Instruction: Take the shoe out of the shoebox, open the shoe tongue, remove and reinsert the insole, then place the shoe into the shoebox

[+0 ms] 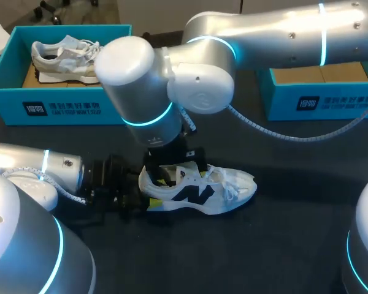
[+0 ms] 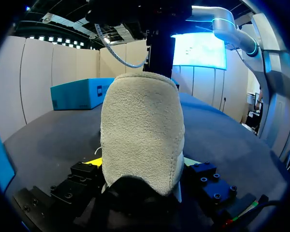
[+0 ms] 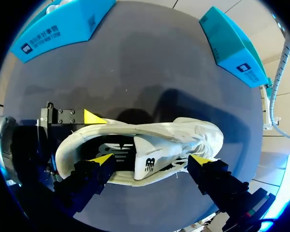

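A white shoe [image 1: 224, 190] with a dark side logo lies on the dark table, toe pointing right. My left gripper [image 1: 148, 199] comes in low from the left and is shut on the shoe's heel. In the left wrist view the fuzzy heel [image 2: 140, 130] fills the gap between its fingers [image 2: 84, 176]. My right gripper [image 1: 172, 171] hangs over the shoe's opening from above, open. In the right wrist view [image 3: 152, 159] one yellow tip is at the collar's edge and the other is beside the laces. The tongue [image 3: 146, 159] is between them, untouched.
A teal shoebox [image 1: 61, 107] at the back left holds a second pale shoe [image 1: 64, 58]. Another teal box [image 1: 319, 101] stands at the back right. My right arm's cable [image 1: 264, 128] trails over the table behind the shoe.
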Action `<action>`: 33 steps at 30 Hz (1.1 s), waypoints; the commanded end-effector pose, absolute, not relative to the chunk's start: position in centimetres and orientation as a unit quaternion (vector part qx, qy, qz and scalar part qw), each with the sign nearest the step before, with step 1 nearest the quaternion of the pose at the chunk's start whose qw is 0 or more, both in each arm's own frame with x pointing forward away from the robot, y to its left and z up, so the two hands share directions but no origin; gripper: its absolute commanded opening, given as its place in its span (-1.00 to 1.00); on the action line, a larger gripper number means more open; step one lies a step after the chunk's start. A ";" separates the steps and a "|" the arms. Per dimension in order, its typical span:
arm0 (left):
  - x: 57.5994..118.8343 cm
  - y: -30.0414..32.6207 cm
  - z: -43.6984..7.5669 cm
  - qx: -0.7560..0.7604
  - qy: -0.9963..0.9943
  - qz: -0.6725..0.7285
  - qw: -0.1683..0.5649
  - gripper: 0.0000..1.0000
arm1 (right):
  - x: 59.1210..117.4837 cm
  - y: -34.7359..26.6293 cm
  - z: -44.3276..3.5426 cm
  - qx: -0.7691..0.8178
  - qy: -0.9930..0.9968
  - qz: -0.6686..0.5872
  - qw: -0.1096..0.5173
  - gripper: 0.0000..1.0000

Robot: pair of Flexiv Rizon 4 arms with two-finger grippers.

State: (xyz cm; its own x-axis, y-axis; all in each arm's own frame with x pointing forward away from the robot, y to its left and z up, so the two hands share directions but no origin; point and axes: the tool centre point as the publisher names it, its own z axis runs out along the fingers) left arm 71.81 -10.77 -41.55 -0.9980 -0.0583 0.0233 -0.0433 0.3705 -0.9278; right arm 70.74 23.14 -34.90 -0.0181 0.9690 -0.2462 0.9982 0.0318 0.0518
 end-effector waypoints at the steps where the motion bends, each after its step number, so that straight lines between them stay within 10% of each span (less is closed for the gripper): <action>1: 71.7 -10.8 -41.5 -0.032 0.828 -0.559 0.008 -1.00 | 70.1 24.0 -35.7 0.732 0.658 -0.091 0.148 1.00; 33: 71.7 -10.8 -41.5 -0.032 0.828 -0.559 0.008 -1.00 | 71.8 18.3 -33.5 0.771 0.590 -0.134 0.198 1.00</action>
